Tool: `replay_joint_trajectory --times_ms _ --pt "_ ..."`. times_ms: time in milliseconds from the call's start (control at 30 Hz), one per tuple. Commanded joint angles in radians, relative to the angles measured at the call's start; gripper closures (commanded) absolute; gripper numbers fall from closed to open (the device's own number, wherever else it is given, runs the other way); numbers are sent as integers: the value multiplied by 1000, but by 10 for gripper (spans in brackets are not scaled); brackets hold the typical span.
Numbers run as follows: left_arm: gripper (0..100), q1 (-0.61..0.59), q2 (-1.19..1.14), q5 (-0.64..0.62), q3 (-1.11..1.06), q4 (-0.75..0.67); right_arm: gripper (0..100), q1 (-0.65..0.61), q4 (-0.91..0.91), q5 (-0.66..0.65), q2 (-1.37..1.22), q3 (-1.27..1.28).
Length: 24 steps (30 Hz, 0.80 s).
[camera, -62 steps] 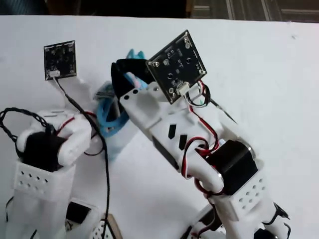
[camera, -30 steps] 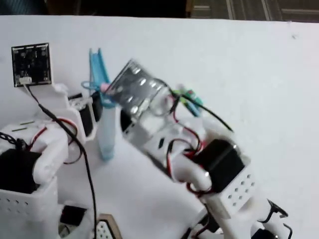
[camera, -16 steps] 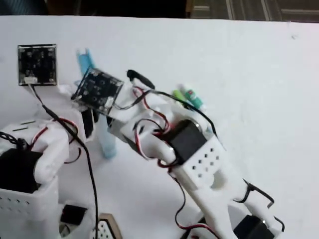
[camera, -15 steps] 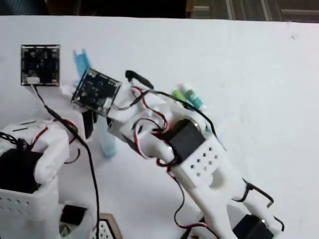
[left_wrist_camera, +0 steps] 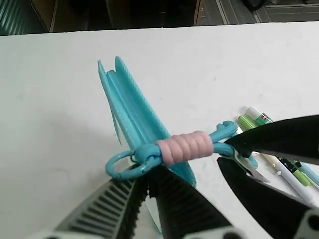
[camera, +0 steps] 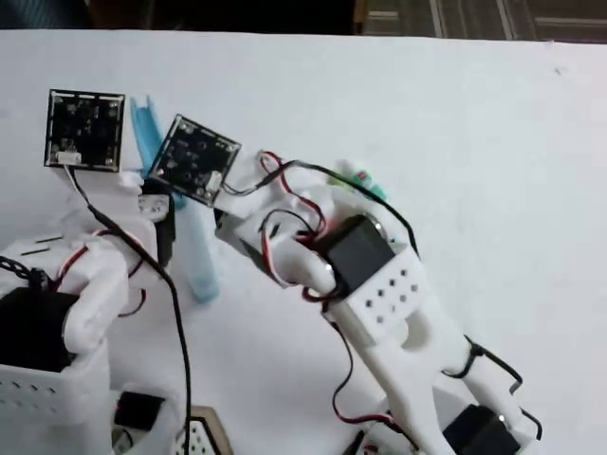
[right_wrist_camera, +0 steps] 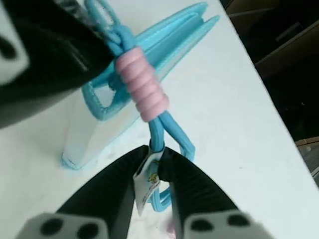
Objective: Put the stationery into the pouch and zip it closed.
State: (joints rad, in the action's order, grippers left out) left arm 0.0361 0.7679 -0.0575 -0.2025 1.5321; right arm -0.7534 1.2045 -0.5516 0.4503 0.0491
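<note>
Pouch (left_wrist_camera: pixel 133 104) stands on its long edge on the counter (left_wrist_camera: pixel 50 109), nothing loaded yet. Pens (left_wrist_camera: pixel 256 119) lie on the counter just beside it, on the right arm's side. Left end effector (left_wrist_camera: pixel 147 177) is pinched on the pouch edge by the cord ring. Right end effector (right_wrist_camera: pixel 154 154) is clamped on the cord (right_wrist_camera: pixel 172 137) and its white tag (right_wrist_camera: pixel 145 181), past the pink sleeve (right_wrist_camera: pixel 142 89); the cord is stretched between the two.

Risks:
- Right grip is on the cord, probably not on the zip pull itself (hard to tell from here), so pulling may just drag or tip the pouch instead of moving the zip.
- Thin cord and tag can slip from the closed tips under tension.
- Left pinch is narrow, so a hard tug could peel the pouch out and drop it flat.
- The right arm hangs just over the pens; a swing could scatter them.
- Zipping now would shut the pens out.
</note>
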Motion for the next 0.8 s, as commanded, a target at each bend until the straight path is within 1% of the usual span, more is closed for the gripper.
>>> replay_joint_trajectory --times_ms 0,100,233,333,500,567,667,767 --pt "977 -5 -21 9 -61 5 981 35 -31 0 76 -12" --pt "977 -5 -19 9 -60 6 981 119 -96 14 101 -9" --pt "977 -4 -19 9 -60 11 981 236 -203 149 110 -11" --pt "977 1 -19 9 -60 12 981 283 -262 245 110 -12" --pt "977 88 -18 12 -60 14 981 331 -377 376 110 -14" --pt "977 133 -18 41 -60 18 981 346 -424 411 110 -14" --pt "977 193 -18 74 -35 61 981 375 -464 450 110 -15" --pt "977 217 -18 115 23 120 981 427 -492 512 111 -17"
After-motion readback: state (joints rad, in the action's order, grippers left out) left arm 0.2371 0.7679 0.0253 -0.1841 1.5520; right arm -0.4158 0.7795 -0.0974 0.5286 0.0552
